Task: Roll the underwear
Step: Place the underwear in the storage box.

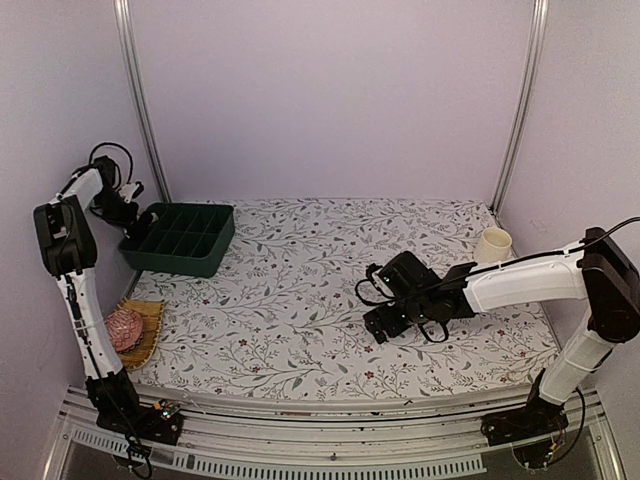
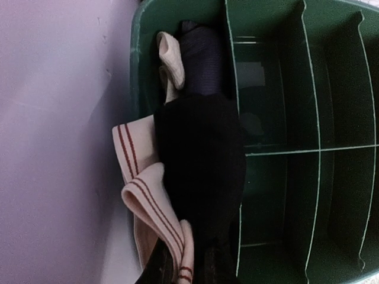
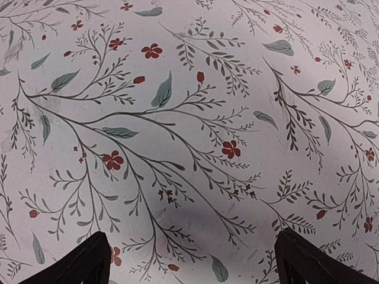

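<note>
In the left wrist view my left gripper (image 2: 188, 263) is shut on a black underwear (image 2: 201, 154) with a cream band with red-brown stripes (image 2: 142, 189). It hangs over the left end compartment of the dark green tray (image 2: 135, 71). A dark rolled underwear (image 2: 201, 59) with a cream band lies in that compartment. In the top view the left gripper (image 1: 135, 213) is at the tray's left corner (image 1: 215, 225). My right gripper (image 1: 385, 320) is open and empty, low over the floral cloth (image 3: 189, 118). Its fingertips (image 3: 89, 260) stand wide apart.
A pink knitted ball (image 1: 125, 328) lies in a woven basket (image 1: 152, 318) at the near left. A cream cup (image 1: 494, 244) stands at the far right. The left wall is close beside the tray. The tray's other compartments (image 2: 343, 89) look empty.
</note>
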Action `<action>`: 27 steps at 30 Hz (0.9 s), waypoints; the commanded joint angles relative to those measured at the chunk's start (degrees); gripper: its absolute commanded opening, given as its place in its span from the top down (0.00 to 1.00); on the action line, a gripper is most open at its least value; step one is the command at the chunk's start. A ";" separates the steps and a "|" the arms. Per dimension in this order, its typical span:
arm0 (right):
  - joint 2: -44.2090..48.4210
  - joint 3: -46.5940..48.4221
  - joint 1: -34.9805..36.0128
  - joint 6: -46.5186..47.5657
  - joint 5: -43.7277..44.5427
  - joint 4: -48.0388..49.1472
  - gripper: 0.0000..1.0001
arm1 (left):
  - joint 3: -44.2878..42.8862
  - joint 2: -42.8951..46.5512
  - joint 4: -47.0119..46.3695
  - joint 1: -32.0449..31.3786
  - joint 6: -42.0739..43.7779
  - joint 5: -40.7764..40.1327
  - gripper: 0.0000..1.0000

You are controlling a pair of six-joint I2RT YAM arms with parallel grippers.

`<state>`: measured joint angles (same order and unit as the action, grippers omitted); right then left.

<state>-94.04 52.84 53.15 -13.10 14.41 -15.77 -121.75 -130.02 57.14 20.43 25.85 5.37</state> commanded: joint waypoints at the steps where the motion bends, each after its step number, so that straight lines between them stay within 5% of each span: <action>1: 1.74 -0.60 0.21 -0.81 -0.39 0.89 0.01 | 2.62 0.51 0.91 0.55 -0.69 -1.97 1.00; 27: 2.47 -0.81 0.56 -0.17 -0.79 1.00 0.01 | 11.51 6.70 1.09 0.67 0.67 -4.24 1.00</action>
<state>-94.00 52.77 53.23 -13.10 14.31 -15.75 -111.68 -125.64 56.34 20.53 25.67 2.26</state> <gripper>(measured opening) 0.987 0.121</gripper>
